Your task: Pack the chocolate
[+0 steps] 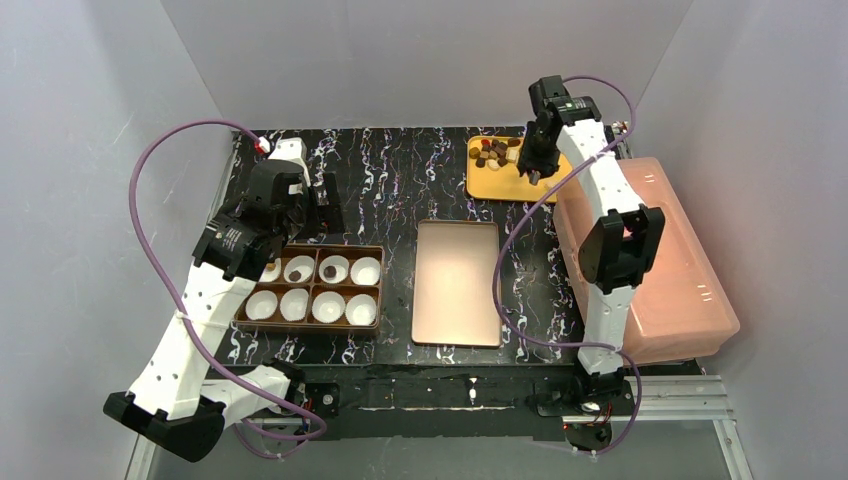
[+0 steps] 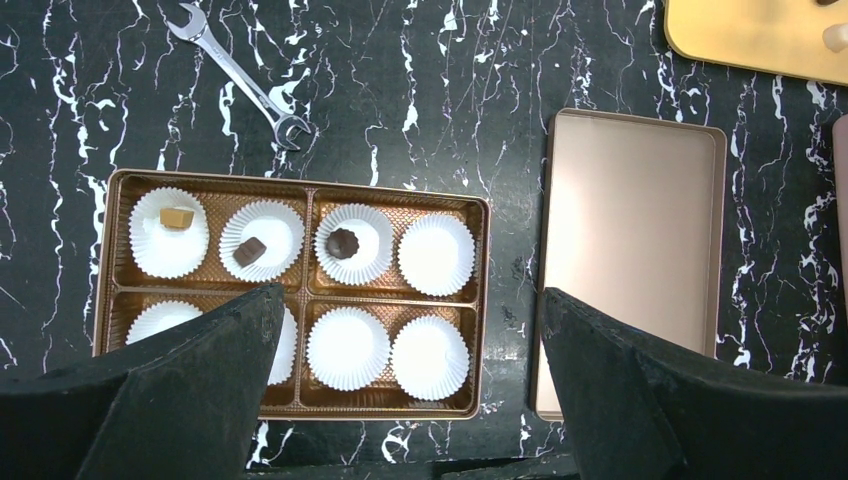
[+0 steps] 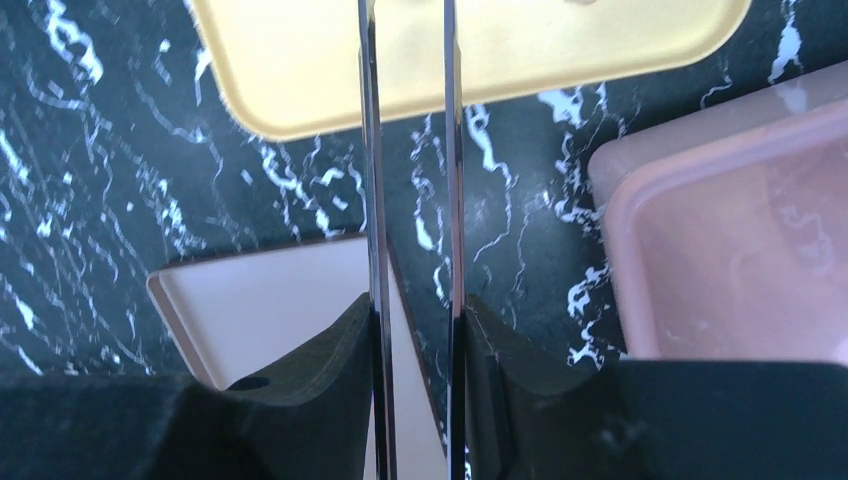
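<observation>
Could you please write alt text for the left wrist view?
A brown tray holds eight white paper cups; three top-row cups contain chocolate. The open left tool frames it, with a wrench beyond and a copper lid to the right.

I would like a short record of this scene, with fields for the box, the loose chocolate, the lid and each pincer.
box: brown box with eight white paper cups
filled cups: three in one row, with a tan piece, a brown piece and a dark piece
loose chocolate: pile on the yellow tray
lid: flat, beside the box, apart from it
left pincer: open, above the box, empty
right pincer: shut on tweezers, over the yellow tray; tips hidden
</observation>
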Controlling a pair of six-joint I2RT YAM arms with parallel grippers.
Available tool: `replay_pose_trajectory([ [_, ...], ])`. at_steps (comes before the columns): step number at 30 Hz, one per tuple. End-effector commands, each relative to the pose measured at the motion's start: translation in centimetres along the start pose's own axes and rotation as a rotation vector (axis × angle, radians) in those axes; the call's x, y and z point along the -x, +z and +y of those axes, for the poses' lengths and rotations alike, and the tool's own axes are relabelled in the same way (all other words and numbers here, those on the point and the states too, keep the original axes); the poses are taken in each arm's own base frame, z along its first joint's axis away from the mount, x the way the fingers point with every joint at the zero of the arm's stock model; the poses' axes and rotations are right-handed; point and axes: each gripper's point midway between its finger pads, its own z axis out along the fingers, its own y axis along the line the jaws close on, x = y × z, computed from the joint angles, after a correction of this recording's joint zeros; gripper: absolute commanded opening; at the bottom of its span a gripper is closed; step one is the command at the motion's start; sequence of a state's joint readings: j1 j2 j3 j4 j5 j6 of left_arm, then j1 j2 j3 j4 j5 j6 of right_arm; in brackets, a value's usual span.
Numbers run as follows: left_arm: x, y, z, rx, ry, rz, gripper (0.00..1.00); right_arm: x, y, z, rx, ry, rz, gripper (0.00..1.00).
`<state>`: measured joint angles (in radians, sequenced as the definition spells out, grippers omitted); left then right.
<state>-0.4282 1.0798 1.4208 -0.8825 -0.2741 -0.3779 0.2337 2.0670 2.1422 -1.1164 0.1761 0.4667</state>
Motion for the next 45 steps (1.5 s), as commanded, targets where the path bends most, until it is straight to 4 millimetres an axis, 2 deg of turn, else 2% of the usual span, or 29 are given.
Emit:
replay_pose_trajectory([
  [1, 0.3, -0.6, 1.1, 0.042, 0.003, -0.026, 1.0, -1.2, -6.2, 3.7, 0.112, -0.074, -0.079, 0.31],
  [16, 0.5, -0.4, 2.0, 0.096, 0.016, -0.03, 1.0, -11.6, -14.2, 13.8, 0.388, -0.332, -0.023, 0.31],
  [22, 0.6, -0.4, 2.0, 0.101, 0.013, -0.03, 0.99, -17.8, -16.3, 18.6, 0.506, -0.456, 0.059, 0.31],
  [26, 0.7, -0.5, 2.1, 0.105, 0.012, -0.032, 0.99, -21.4, -16.5, 20.6, 0.527, -0.532, 0.105, 0.31],
  [30, 0.9, -0.8, 2.3, 0.114, 0.012, -0.039, 1.0, -24.9, -16.4, 21.6, 0.552, -0.586, 0.172, 0.31],
  [33, 0.9, -0.8, 2.4, 0.12, 0.015, -0.042, 0.99, -26.6, -15.9, 21.9, 0.557, -0.608, 0.205, 0.31],
  [45, 1.0, -0.8, 2.3, 0.115, 0.017, -0.037, 1.0, -28.4, -14.2, 22.5, 0.518, -0.647, 0.234, 0.31],
])
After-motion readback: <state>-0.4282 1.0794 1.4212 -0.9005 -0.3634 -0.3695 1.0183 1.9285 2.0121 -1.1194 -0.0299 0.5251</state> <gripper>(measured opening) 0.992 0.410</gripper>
